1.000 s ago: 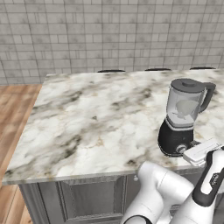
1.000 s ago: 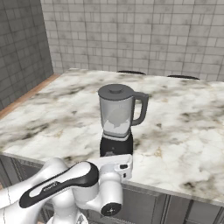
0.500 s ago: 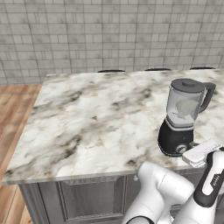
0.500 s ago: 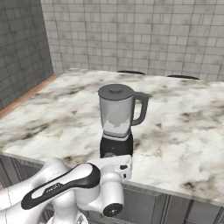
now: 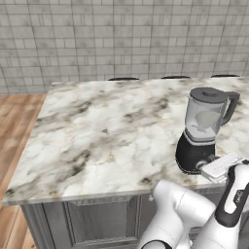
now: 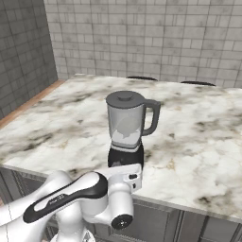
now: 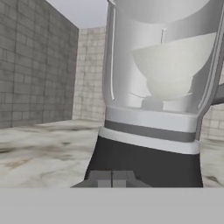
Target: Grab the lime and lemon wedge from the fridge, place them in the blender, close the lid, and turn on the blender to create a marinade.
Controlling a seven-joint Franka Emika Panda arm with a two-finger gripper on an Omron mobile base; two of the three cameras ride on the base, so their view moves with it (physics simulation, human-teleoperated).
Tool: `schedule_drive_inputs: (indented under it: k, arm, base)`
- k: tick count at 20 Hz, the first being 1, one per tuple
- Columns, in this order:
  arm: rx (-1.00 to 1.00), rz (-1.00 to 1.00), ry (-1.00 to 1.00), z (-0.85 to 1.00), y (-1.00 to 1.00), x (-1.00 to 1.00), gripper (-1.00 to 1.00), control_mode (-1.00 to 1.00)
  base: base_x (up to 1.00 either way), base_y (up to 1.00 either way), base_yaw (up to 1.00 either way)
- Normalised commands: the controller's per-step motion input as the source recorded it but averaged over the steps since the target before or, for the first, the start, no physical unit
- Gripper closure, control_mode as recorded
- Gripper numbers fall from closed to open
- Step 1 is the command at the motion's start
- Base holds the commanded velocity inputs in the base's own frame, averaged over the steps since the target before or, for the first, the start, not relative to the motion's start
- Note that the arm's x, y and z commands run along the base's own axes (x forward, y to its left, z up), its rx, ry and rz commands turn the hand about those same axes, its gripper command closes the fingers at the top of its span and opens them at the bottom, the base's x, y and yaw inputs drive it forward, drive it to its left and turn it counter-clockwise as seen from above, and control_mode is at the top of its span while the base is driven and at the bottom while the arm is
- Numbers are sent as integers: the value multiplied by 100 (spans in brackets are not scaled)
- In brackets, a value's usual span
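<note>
The claw (image 7: 112, 178), pinched shut on nothing, is held low against the front of the blender (image 5: 202, 131) on the marble worktop (image 5: 107, 136). The lid (image 6: 125, 99) is seated on the jar. The switching-on step is judged underway; the knob must next be turned.

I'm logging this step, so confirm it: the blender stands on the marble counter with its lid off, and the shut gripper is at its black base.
One thing is wrong: the lid is on, capping the jar of the blender, as the right base view shows. The rest holds: the blender stands on the marble counter, and the shut gripper is at its black base.
</note>
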Motion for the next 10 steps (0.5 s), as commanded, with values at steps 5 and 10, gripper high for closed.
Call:
schedule_drive_inputs:
  k: [5, 10]
  arm:
    - [0, 0, 0, -3, 0, 27, 100, -100]
    - [0, 0, 0, -24, 0, 12, 100, -100]
  base:
    - [0, 0, 0]
    - [0, 0, 0]
